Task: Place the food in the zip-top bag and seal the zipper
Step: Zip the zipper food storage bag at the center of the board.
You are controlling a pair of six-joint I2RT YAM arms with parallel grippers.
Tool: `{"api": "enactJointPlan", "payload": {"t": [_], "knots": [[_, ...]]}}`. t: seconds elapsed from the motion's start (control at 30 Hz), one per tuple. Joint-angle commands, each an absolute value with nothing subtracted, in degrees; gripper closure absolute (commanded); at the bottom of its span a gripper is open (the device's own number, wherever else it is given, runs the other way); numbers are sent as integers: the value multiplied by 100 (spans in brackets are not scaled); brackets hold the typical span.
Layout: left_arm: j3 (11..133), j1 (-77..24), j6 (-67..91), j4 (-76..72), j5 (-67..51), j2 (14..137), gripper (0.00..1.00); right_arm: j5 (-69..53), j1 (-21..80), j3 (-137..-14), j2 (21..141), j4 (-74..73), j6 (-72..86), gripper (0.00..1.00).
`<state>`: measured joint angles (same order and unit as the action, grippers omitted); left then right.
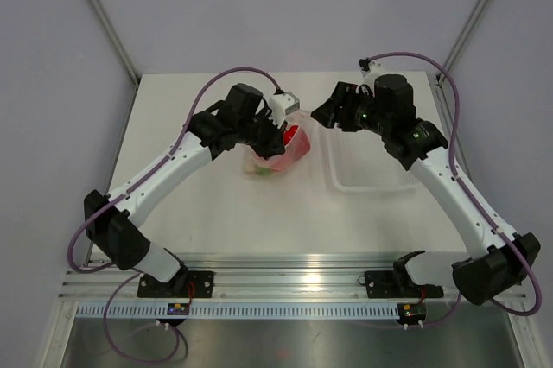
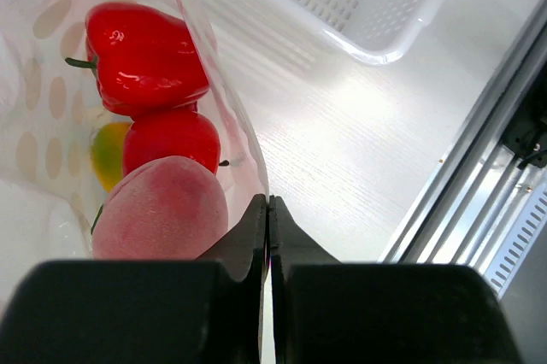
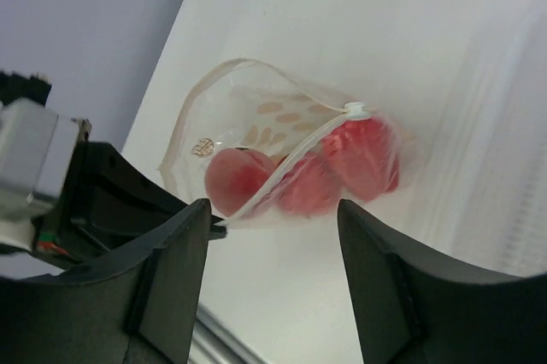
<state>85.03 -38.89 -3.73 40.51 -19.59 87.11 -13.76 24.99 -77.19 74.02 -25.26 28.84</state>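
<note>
As the top view is read first, the bag (image 1: 281,159) is seen held up over the table (image 1: 216,212) by the left gripper, just beside the tray (image 1: 367,180). The left gripper (image 1: 278,129) is at the bag's mouth, and the right gripper (image 1: 321,113) is near it but apart.

In the left wrist view, the jaws are pressed together on the bag's edge. The food (image 2: 141,56) is seen inside, red pieces packed against a yellow-green one.

In the right wrist view, the fingers are spread with nothing between them. The zipper (image 3: 286,167) is seen with its slider (image 3: 356,110) at the end away from the left gripper, and the mouth appears to gape.

Sealing is judged the step in hand. The slider would need to be pinched and drawn along the strip while the bag is held taut.
</note>
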Motion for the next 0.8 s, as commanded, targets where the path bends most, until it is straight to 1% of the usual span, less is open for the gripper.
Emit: {"api": "enactJointPlan", "payload": {"t": [0.0, 0.07, 0.1, 0.2, 0.27, 0.3, 0.43, 0.5, 0.6, 0.77], "knots": [[8446, -3736, -711, 3762, -2855, 8262, 100, -1598, 2479, -7349, 7163, -1928, 860, 33], [8420, -3657, -799, 3797, -2935, 8227, 100, -1723, 2452, -6805, 7084, -1593, 362, 33], [8403, -3630, -887, 3832, -2962, 8209, 100, -1731, 2461, -6603, 7032, -1147, 38, 33], [8341, -3481, -1045, 3920, -3154, 8157, 100, -1924, 2443, -5812, 6830, -468, -840, 32], [8280, -3376, -1151, 3937, -3374, 8104, 100, -1995, 2400, -5347, 6715, 278, -1107, 32], [8201, -3340, -1256, 3929, -3610, 8069, 100, -2352, 2217, -5292, 6784, 412, -1203, 30], [7964, -3322, -1511, 3885, -3999, 7911, 100, -4171, 1662, -5563, 7319, 132, -1283, 27], [7902, -3314, -1608, 3859, -4165, 7831, 100, -5031, 1469, -5651, 7636, 533, -908, 26], [7849, -3313, -1696, 3911, -4192, 7796, 100, -5710, 1292, -5677, 7996, 1132, -476, 24], [7875, -3313, -1819, 4034, -4201, 7805, 100, -6029, 1292, -6275, 8630, 932, -518, 22]]}}
